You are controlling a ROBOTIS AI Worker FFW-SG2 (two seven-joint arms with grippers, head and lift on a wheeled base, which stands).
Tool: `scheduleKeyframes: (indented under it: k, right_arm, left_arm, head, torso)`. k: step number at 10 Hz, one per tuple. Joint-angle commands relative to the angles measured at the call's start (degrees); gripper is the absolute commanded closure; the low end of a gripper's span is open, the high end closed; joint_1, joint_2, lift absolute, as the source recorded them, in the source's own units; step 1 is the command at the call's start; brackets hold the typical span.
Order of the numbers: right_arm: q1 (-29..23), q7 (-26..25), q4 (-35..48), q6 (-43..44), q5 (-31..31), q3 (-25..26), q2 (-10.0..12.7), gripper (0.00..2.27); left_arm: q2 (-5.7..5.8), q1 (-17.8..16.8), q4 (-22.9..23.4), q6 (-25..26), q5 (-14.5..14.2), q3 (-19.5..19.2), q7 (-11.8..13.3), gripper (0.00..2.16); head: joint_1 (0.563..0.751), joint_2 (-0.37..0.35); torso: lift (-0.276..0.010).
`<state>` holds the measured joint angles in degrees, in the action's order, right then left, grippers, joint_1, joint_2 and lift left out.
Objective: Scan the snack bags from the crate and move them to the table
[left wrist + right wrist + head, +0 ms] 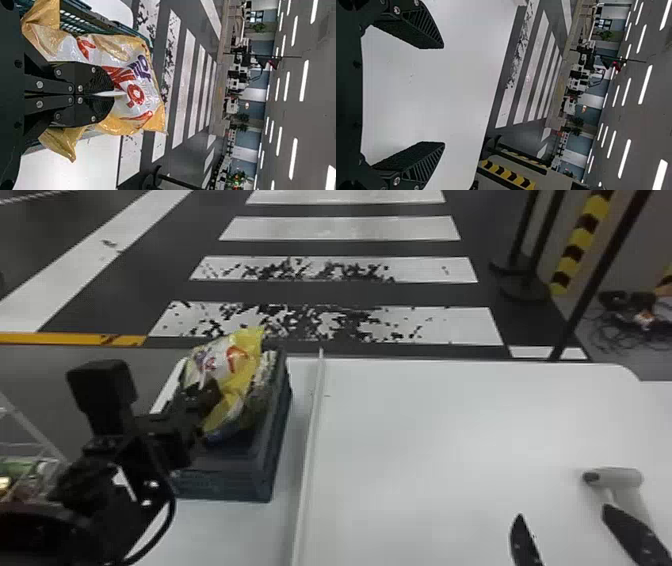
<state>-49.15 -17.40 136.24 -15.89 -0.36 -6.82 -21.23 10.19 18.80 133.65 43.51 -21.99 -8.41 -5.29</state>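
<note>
One snack bag (220, 362) pinched in left gripper (112, 95), at left over crate (225, 480). Right gripper (443, 95) wide, near right over table (450, 415). Step, my read: pick-out, pre-scan. Next: lift clear of rim, carry right toward likely scanner (620, 478), near right.

Dark blue-grey plastic crate (227, 482): far-left side hidden behind the black left arm (107, 485) and yellow-and-white snack bag (242, 357); crinkled contents (263, 376) beside that bag too blurred to identify. White plastic handheld scanner (620, 477): handle partly covered by the right hand (562, 511), itself cut off by the head view's bottom edge. White worktop (450, 440): near edge out of frame.
</note>
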Motion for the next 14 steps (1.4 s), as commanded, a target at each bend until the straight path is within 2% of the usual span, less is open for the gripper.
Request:
scheduleKeyframes:
  k: [1,3,4,7,9,10,12,14]
  right_arm:
    - [-0.16,0.00,0.25,0.28,0.01,0.05,-0.04,0.13]
    - [-0.16,0.00,0.17,0.28,0.01,-0.03,-0.04,0.13]
    - [-0.07,0.00,0.08,0.28,0.01,-0.12,-0.04,0.13]
    - [-0.16,-0.26,0.17,0.28,0.01,-0.03,0.23,0.13]
    - [0.02,-0.53,0.08,0.10,0.01,-0.03,0.49,0.13]
    - [0.02,-0.79,0.17,0.10,0.01,-0.03,0.49,0.13]
    - [0.10,-0.97,0.25,0.28,0.01,-0.03,0.49,0.13]
    - [0.10,-1.06,0.25,0.28,0.01,0.05,0.58,0.13]
  left_arm:
    - [0.00,1.06,3.02,0.75,-0.68,-0.29,-0.16,1.83]
    - [-0.44,1.86,6.97,2.51,-1.21,0.50,-0.95,1.83]
    - [-0.70,2.12,9.17,3.56,-1.12,1.90,-1.57,1.83]
    - [-1.23,1.68,11.72,4.97,0.02,7.09,-2.09,1.83]
    - [-1.23,0.98,12.86,7.43,2.57,13.33,-1.57,1.83]
    - [-1.23,0.27,12.77,8.13,3.71,17.20,-1.39,1.83]
    - [-1.23,-2.10,12.07,10.24,7.84,25.81,-0.77,1.83]
    - [-1.23,-3.68,7.15,10.06,9.43,32.93,-0.60,1.83]
  head:
    - [0.695,0.064]
    - [0.695,0.057]
    - [0.695,0.049]
    - [0.695,-0.012]
    - [0.695,-0.057]
    - [0.695,-0.095]
    - [0.695,-0.188]
    - [0.695,-0.266]
  torso:
    - [-0.095]
    - [-0.095]
    - [-0.095]
    - [-0.095]
    - [-0.095]
    - [-0.095]
    - [-0.095]
    - [-0.095]
